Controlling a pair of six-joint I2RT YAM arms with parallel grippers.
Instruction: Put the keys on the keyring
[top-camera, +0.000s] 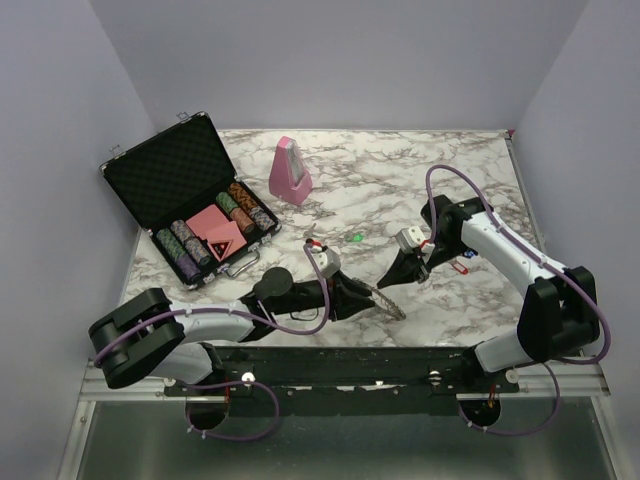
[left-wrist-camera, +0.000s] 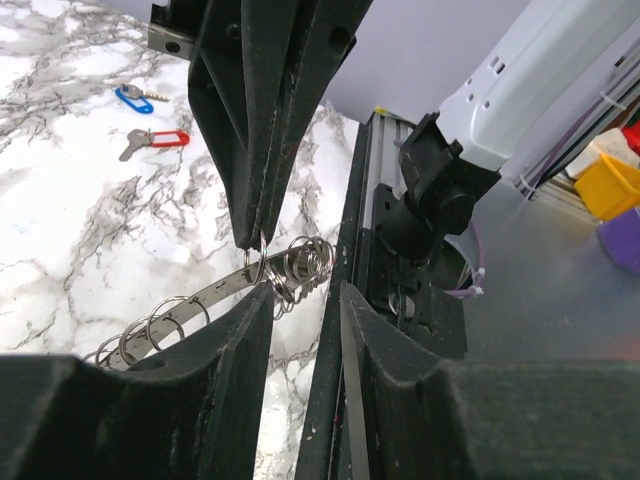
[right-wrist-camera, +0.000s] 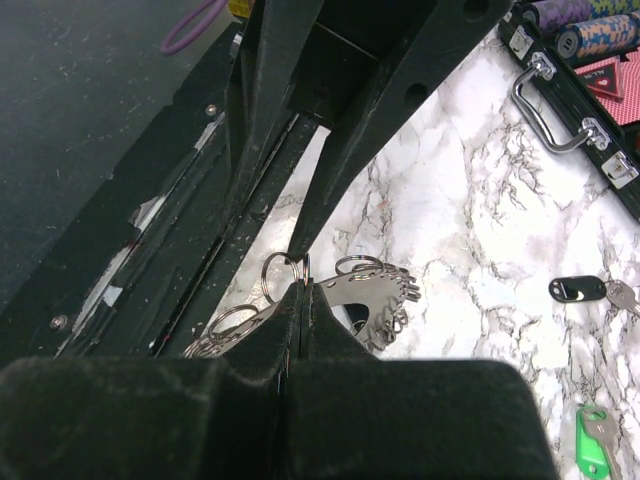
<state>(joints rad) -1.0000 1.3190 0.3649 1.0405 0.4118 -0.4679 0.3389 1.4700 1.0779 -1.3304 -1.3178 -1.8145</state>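
The left arm (top-camera: 190, 325) lies low along the near edge, its forearm stretched to the right. The left gripper (top-camera: 366, 298) points rightward with its fingers (left-wrist-camera: 215, 345) parted, a clear gap showing between them in the wrist view. The right arm (top-camera: 505, 250) rises from its base, folds at the elbow and reaches leftward and down, so that the right gripper (top-camera: 389, 282) meets the left one nearly tip to tip, its fingers (right-wrist-camera: 265, 335) pressed together on a loop of the keyring (left-wrist-camera: 300, 265).
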